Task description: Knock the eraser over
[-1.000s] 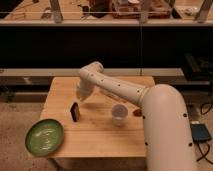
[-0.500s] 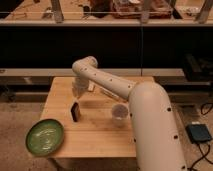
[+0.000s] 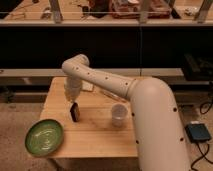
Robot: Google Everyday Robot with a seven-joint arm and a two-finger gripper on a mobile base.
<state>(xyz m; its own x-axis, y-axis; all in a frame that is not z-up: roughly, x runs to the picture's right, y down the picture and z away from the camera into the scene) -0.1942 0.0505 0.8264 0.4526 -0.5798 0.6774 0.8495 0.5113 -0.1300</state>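
Observation:
The eraser (image 3: 74,112) is a small black slab standing upright on the wooden table (image 3: 95,132), left of the white cup (image 3: 118,114). My gripper (image 3: 72,99) hangs from the white arm just above the eraser's top, nearly touching it. The arm (image 3: 145,105) reaches in from the lower right, across the table's back half.
A green bowl (image 3: 44,137) sits at the table's front left corner. A pale flat pad (image 3: 88,86) lies at the back of the table, behind the arm. A dark shelf unit stands behind the table. A blue-grey device (image 3: 199,133) lies on the floor at right.
The arm has swung further left and the gripper has risen over the eraser. The eraser still stands in the same spot.

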